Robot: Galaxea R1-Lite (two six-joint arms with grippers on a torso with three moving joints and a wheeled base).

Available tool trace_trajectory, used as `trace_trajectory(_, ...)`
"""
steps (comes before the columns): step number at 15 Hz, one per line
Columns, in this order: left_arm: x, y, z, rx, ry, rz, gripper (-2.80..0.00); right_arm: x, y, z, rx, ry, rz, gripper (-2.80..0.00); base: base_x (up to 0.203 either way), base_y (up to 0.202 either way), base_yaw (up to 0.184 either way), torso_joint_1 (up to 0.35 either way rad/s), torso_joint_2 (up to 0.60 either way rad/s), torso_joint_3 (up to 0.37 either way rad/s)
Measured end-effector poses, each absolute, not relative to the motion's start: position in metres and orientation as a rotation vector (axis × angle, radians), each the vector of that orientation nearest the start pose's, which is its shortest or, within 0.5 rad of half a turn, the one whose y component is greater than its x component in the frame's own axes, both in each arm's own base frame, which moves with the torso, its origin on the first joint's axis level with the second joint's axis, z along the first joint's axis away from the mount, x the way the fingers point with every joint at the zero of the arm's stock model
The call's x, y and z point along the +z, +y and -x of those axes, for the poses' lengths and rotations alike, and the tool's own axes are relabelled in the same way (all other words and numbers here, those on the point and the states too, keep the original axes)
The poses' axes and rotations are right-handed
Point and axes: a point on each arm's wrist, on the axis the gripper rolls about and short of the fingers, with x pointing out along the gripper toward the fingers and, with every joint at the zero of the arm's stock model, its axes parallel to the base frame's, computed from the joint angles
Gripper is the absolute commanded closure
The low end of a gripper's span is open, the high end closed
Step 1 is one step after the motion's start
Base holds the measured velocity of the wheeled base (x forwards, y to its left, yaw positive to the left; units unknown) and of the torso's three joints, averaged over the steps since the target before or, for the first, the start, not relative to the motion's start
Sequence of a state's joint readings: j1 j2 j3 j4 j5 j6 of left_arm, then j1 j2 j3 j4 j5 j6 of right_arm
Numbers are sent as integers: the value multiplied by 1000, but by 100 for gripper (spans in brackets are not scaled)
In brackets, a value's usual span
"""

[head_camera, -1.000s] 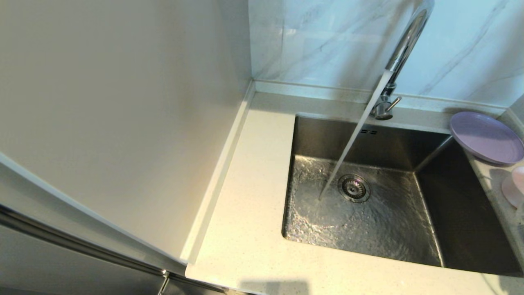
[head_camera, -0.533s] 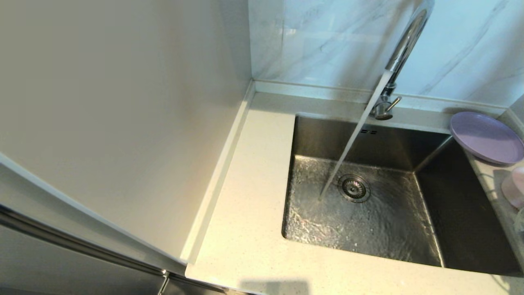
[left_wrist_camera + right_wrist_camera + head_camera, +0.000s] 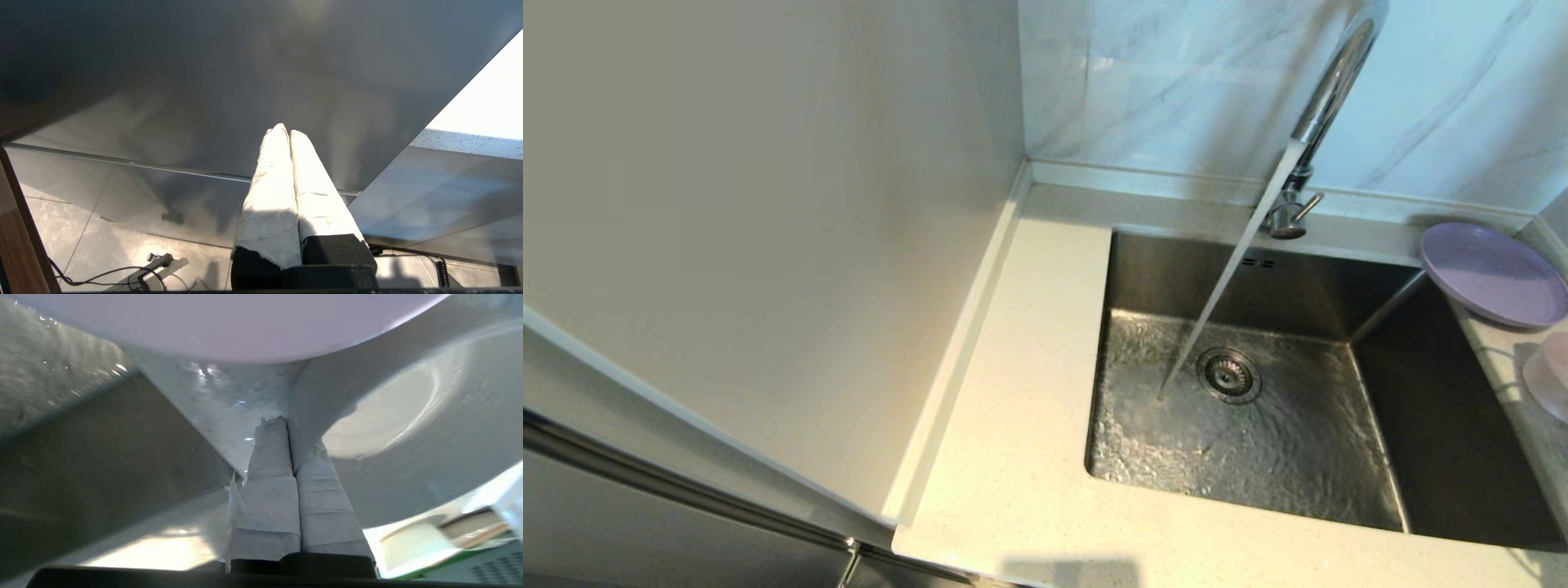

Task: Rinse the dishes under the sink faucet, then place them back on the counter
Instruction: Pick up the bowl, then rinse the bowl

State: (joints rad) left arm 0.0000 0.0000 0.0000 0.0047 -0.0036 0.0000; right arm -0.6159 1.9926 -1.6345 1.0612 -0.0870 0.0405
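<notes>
water runs from the tall chrome gooseneck faucet (image 3: 1327, 98) into the steel sink (image 3: 1250, 408). right gripper (image 3: 288, 426), jaws closed on the deep white bowl (image 3: 408, 416), beside the lavender plate (image 3: 1493, 273) on the speckled bench (image 3: 1013, 425); next, carry it under the stream. left gripper (image 3: 284, 132) parked, jaws closed empty.

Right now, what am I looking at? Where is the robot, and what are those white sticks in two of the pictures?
The robot has three cameras. One sits on its head and looks down at the sink, where the faucet is running. A purple plate and a pink cup sit on the counter to the right.

The other two cameras sit on its wrists. The white sticks are its padded fingers. The left hand is shut and empty, parked low by a cabinet. The right hand is beside the sink and seems to pinch the rim of a white bowl.
</notes>
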Motion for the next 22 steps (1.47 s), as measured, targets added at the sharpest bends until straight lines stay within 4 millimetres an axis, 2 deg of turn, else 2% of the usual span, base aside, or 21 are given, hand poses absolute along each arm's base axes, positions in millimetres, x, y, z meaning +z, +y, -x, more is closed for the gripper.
trace_trajectory(4,75,0,23,-4,4,0,0,186,-191,-252,-518,1418,-401,0,0,0,0,0,0,0)
trace_trajectory(7,75,0,23,-4,4,0,0,197,-180,-219,-357,1513,-383,0,0,0,0,0,0,0)
trace_trajectory(10,75,0,23,-3,4,0,0,214,-158,-176,-39,1574,-287,0,0,0,0,0,0,0)
trace_trajectory(13,75,0,23,-4,4,0,0,227,-140,-156,349,1470,-41,0,0,0,0,0,0,0)
trace_trajectory(15,75,0,23,-3,5,0,0,236,-129,-156,624,1286,164,0,0,0,0,0,0,0)
trace_trajectory(17,75,0,23,-3,5,0,0,249,-109,-169,850,1092,400,0,0,0,0,0,0,0)
trace_trajectory(18,75,0,23,-4,4,0,0,254,-98,-176,922,1024,458,0,0,0,0,0,0,0)
trace_trajectory(22,75,0,23,-4,4,0,0,265,-43,-214,1163,819,441,0,0,0,0,0,0,0)
